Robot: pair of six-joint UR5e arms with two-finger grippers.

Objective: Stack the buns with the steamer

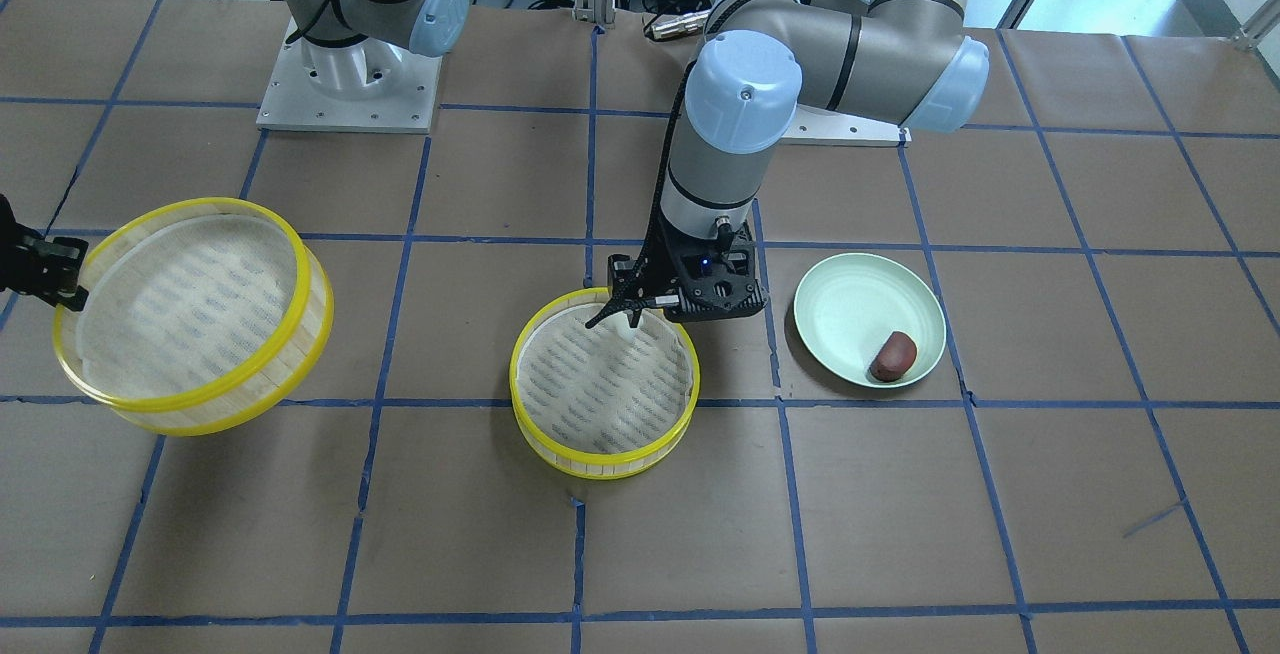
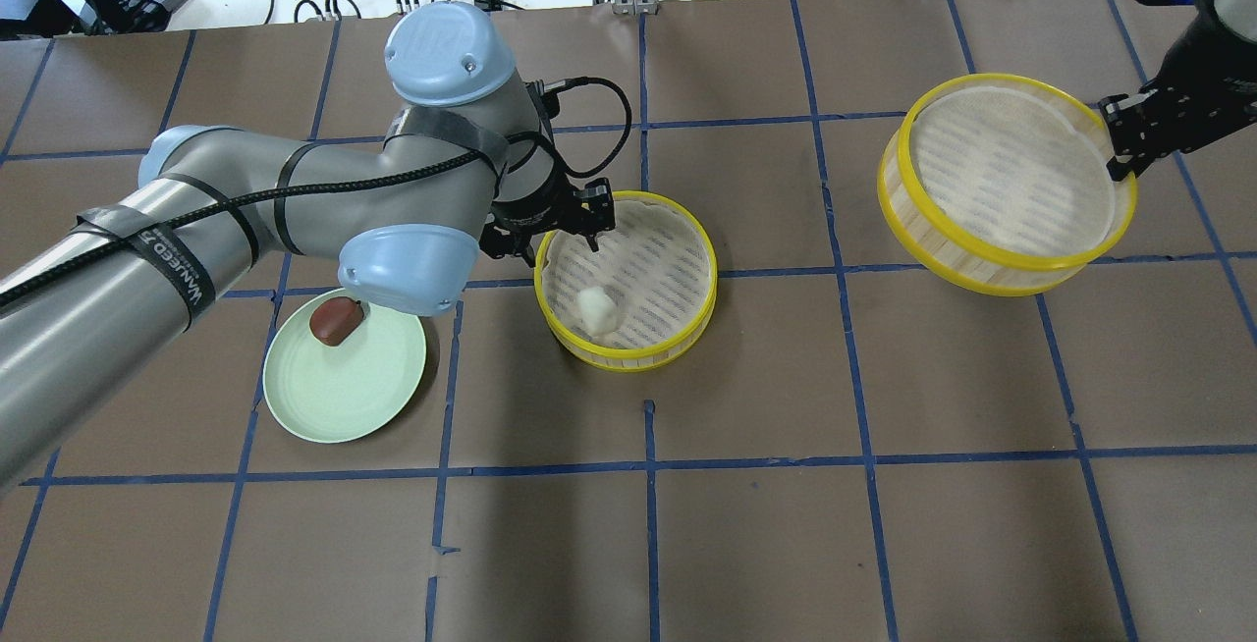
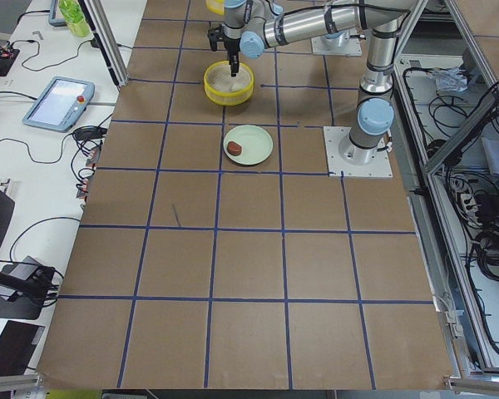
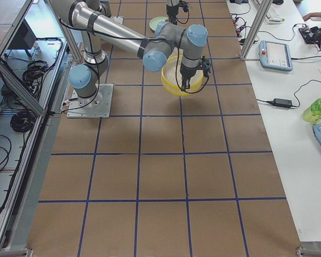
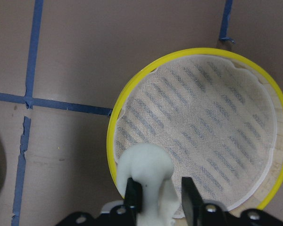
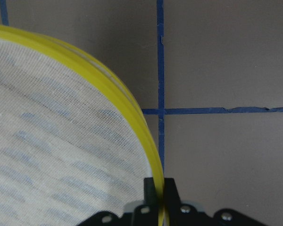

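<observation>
One steamer basket (image 2: pixel 628 357) stands on the table at the middle, and the white bun (image 2: pixel 596 308) lies inside it on the robot's side. My left gripper (image 2: pixel 589 230) hovers open above this basket. In the left wrist view the bun (image 5: pixel 146 169) shows below and between the fingers (image 5: pixel 133 193). The reddish-brown bun (image 2: pixel 334 320) lies on the pale green plate (image 2: pixel 344 397). My right gripper (image 2: pixel 1120 156) is shut on the yellow rim of the second steamer basket (image 2: pixel 982 264) and holds it lifted and tilted. This basket is empty.
The plate (image 1: pixel 850 304) sits just beside the left arm's wrist, close to the middle basket (image 1: pixel 603 469). The held basket (image 1: pixel 200 404) hangs well in from the table's end on my right side. Blue tape lines grid the brown table.
</observation>
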